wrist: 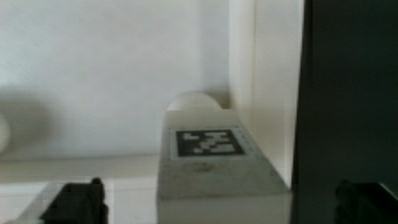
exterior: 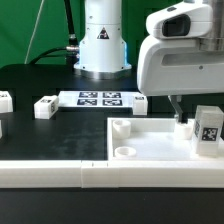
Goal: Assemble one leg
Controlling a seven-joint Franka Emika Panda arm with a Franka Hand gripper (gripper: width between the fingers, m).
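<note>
Tool (wrist: 217, 205) wide open around the leg (exterior: 208, 130)
At the exterior view's right the leg stands between the spread fingers, nothing gripped; closing off-centre could topple it onto the panel (exterior: 160, 150).

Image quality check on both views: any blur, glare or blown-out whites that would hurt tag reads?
Exterior view: the arm up close is soft, the white panel nearly blown out, the marker board tags readable. Wrist view: soft overall, the leg tag blurred yet legible, whites behind it washed out.
</note>
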